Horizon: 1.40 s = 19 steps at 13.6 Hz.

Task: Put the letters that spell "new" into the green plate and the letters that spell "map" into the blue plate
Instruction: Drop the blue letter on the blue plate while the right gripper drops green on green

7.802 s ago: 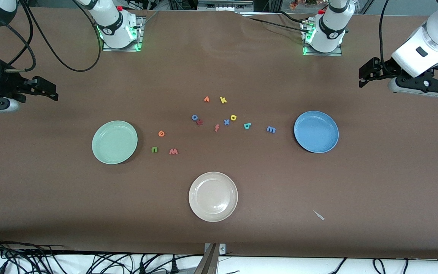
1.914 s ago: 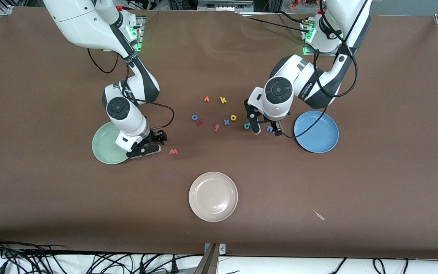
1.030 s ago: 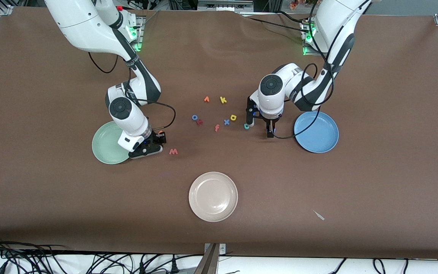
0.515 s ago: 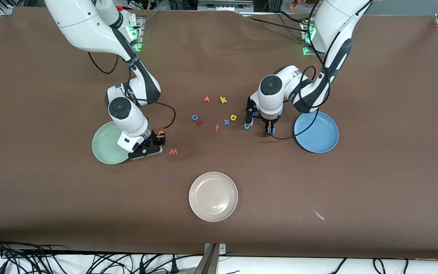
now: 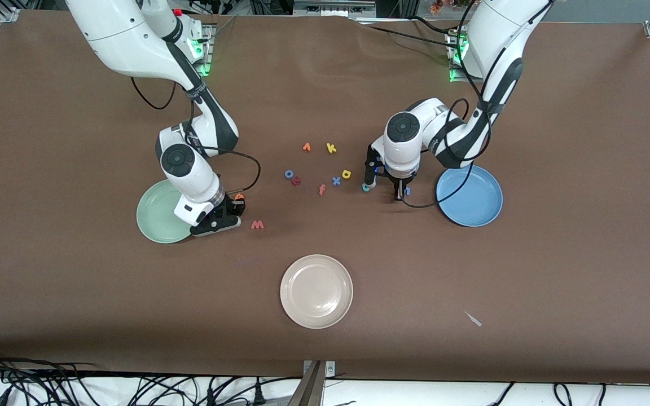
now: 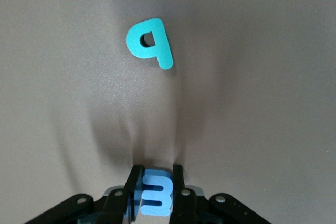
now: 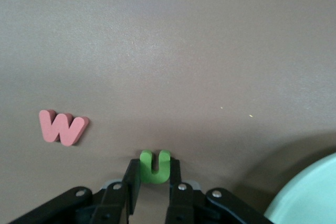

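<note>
My front cam sits high, facing the arm bases, with the whole table [image 5: 48, 282] in shot. Each wrist cam looks down close at the cloth. Front and right wrist views share the salmon w [image 5: 257, 225] [image 7: 62, 127].

Even, diffuse overhead light, medium bright, no hard glare on the brown table cover [image 5: 556, 254]. Soft short shadows hug each arm and the beige-white plate [image 5: 316, 291]. Green LEDs glow at both arm bases. Front view sharp throughout. Wrist views: cloth wrinkles shaded just ahead of the left gripper [image 6: 156, 182]; blue m [image 6: 156, 198] and green n [image 7: 155, 167] crisp, corners slightly dimmer.
</note>
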Motion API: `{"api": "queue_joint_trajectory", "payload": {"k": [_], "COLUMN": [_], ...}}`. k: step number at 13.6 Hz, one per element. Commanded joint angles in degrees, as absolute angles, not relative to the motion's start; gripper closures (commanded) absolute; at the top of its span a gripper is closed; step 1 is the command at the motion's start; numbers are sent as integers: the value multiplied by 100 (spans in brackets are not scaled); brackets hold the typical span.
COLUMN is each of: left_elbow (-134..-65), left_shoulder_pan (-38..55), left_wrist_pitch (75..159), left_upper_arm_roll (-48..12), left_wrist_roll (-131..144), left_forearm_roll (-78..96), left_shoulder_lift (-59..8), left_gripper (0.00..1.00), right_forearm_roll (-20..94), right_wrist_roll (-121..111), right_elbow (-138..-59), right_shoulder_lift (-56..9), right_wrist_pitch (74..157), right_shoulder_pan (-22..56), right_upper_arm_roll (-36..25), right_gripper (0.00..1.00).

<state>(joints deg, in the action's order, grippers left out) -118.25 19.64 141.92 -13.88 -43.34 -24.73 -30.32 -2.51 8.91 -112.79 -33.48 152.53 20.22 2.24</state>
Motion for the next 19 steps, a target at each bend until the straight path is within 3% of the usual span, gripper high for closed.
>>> {"api": "queue_joint_trajectory", "payload": {"k": [1, 5, 7, 11, 14, 16, 17, 18, 19], "left_elbow": [-11725, -11725, -11725, -11864, -12242, -12636, -12769, -12744, -12692], "left_shoulder_pan": [1899, 1802, 1671, 1109, 774, 712, 695, 633, 659], "left_wrist_pitch": [14133, 13274, 12808, 12393, 12707, 13355, 13646, 13667, 13615], "left_upper_arm_roll": [-1389, -1397, -1406, -1398, -1406, -1406, -1398, -1406, -1406], "left_wrist_roll": [-4421, -4430, -4560, -5045, -5045, -5036, -5027, -5053, -5054], "left_forearm_roll": [-2663, -2575, -2566, -2558, -2558, -2575, -2584, -2636, -2637], "left_shoulder_lift": [-2910, -2322, -2058, -1872, -1872, -1890, -1890, -1872, -1820], "left_gripper": [100, 100, 100, 99, 97, 78, 35, 0, 0], "right_forearm_roll": [-308, -229, -211, -211, -220, -211, -220, -211, -211], "right_wrist_roll": [765, 318, -138, -888, -1132, -1274, -1292, -1327, -1318], "right_elbow": [-11259, -10576, -10415, -10984, -11941, -12294, -12444, -12498, -12498], "right_shoulder_lift": [-3182, -2778, -2664, -2409, -2136, -2101, -2092, -2100, -2127], "right_wrist_pitch": [14979, 13276, 12859, 13015, 13901, 14307, 14544, 14650, 14660], "right_shoulder_pan": [1951, 1846, 1767, 1740, 1740, 1740, 1740, 1740, 1740], "right_upper_arm_roll": [246, 132, -25, -526, -825, -1010, -1028, -1089, -1090], "right_gripper": [93, 94, 94, 93, 93, 92, 92, 90, 83]}}
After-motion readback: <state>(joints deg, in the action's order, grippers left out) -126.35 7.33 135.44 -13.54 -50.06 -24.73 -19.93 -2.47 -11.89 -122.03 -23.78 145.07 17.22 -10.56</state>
